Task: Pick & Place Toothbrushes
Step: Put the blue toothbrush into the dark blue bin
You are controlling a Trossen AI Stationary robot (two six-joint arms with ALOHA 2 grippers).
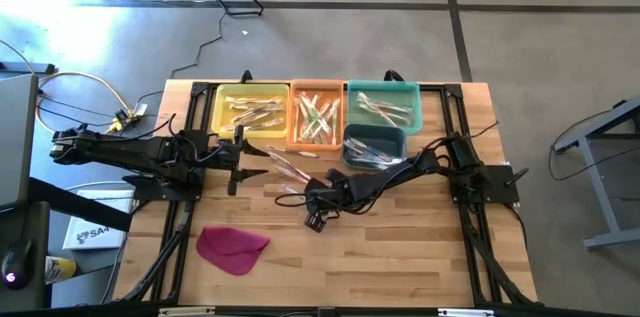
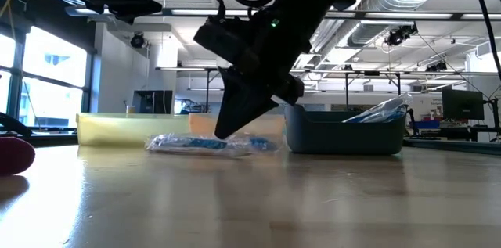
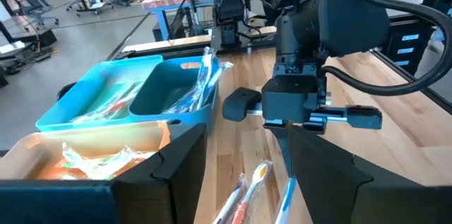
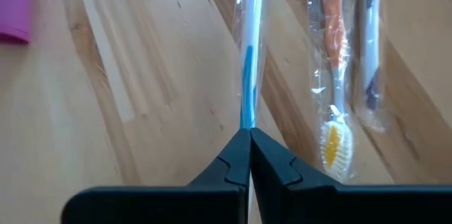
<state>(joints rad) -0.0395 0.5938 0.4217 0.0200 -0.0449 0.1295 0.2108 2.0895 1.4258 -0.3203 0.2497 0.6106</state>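
Observation:
A blue toothbrush (image 4: 248,68) in a clear wrapper lies on the wooden table (image 1: 400,247) near its middle, and my right gripper (image 4: 248,136) is shut on it. Next to it lie an orange toothbrush (image 4: 332,90) and another wrapped one (image 4: 367,54). In the low view the blue toothbrush (image 2: 205,145) lies flat under my right gripper (image 2: 222,132). More toothbrushes fill the yellow bin (image 1: 250,109), orange bin (image 1: 317,112), teal bin (image 1: 383,105) and dark blue bin (image 1: 373,145). My left gripper (image 1: 240,162) waits open at the left, above the table. My right gripper pinches the blue toothbrush's near end (image 4: 247,119) between its two shut fingers. The fingers slant down from the table's right side and lie roughly along the brush. The rest of the brush (image 2: 188,144) lies on the table and stretches away from the fingers.
The yellow, orange and teal bins stand in a row along the table's far edge, with the dark blue bin in front of the teal one. A flat magenta cloth (image 1: 232,247) lies near the front left. Bare wood spreads across the front right. Black frame rails (image 1: 180,227) run along both sides.

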